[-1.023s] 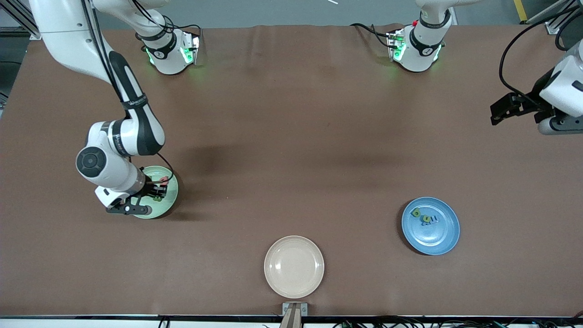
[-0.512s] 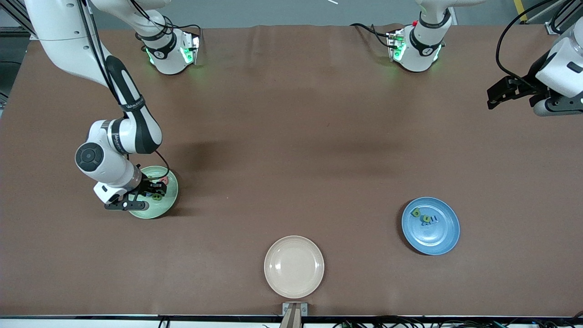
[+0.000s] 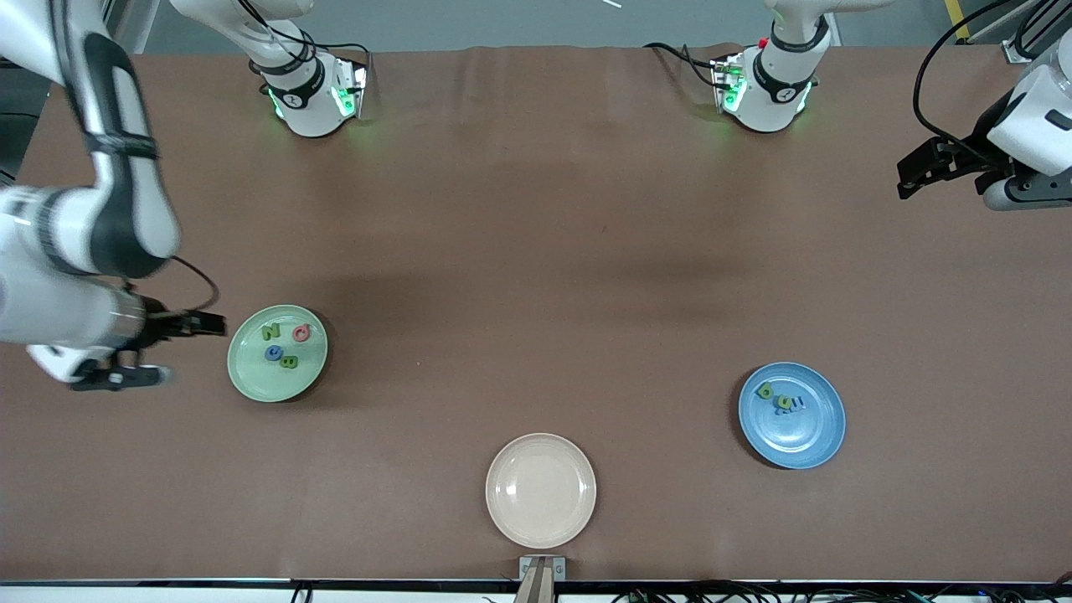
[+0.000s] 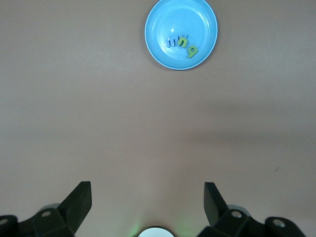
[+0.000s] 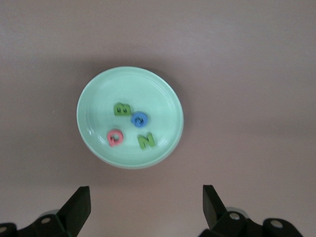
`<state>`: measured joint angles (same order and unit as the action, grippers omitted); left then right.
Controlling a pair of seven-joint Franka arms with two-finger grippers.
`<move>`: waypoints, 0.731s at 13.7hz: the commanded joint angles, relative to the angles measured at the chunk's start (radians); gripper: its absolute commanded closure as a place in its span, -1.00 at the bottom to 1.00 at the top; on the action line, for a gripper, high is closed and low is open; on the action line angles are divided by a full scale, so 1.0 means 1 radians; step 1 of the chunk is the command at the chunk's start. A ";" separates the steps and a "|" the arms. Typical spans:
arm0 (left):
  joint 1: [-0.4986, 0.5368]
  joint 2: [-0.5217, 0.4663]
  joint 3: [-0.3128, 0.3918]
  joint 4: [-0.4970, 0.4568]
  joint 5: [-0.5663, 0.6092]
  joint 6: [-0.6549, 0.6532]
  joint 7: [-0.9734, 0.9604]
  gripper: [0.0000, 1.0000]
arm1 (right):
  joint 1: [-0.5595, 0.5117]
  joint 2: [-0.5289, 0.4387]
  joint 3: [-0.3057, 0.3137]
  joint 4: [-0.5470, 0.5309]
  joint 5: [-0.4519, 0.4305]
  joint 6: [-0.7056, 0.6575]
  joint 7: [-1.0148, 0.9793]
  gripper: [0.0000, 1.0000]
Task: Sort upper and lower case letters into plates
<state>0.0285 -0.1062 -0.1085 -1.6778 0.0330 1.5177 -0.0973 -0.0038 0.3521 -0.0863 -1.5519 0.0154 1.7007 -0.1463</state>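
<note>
Front view: bare table [image 3: 536, 251] between plates [image 3: 276, 353]

Four letters [image 5: 130, 129] are lying in the mint green plate [image 5: 94, 88] as the right gripper [image 5: 145, 205] is hovering open-fingered above the brown table [image 5: 247, 59].

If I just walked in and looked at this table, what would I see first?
Probably the mint green plate toward the right arm's end of the table, with four bright letters in it: green, blue and pink. Beside it hangs the right hand, open and empty. Next, the blue plate toward the left arm's end holds small letters, and a bare cream plate sits nearest the front camera.
</note>
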 commanded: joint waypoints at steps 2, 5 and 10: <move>-0.002 -0.035 0.003 -0.007 -0.056 -0.010 -0.002 -1.00 | -0.030 0.013 0.014 0.254 -0.017 -0.232 0.002 -1.00; -0.007 -0.030 0.003 0.012 -0.054 -0.008 -0.005 -1.00 | -0.035 0.007 0.014 0.342 -0.005 -0.282 0.001 -1.00; -0.006 -0.041 -0.008 0.003 -0.047 -0.010 -0.019 -1.00 | -0.038 -0.018 0.019 0.342 0.026 -0.343 -0.005 -1.00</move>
<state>0.0257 -0.1268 -0.1122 -1.6723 -0.0043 1.5173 -0.1049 -0.0249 0.3424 -0.0803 -1.2156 0.0239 1.3842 -0.1483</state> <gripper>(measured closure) 0.000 0.000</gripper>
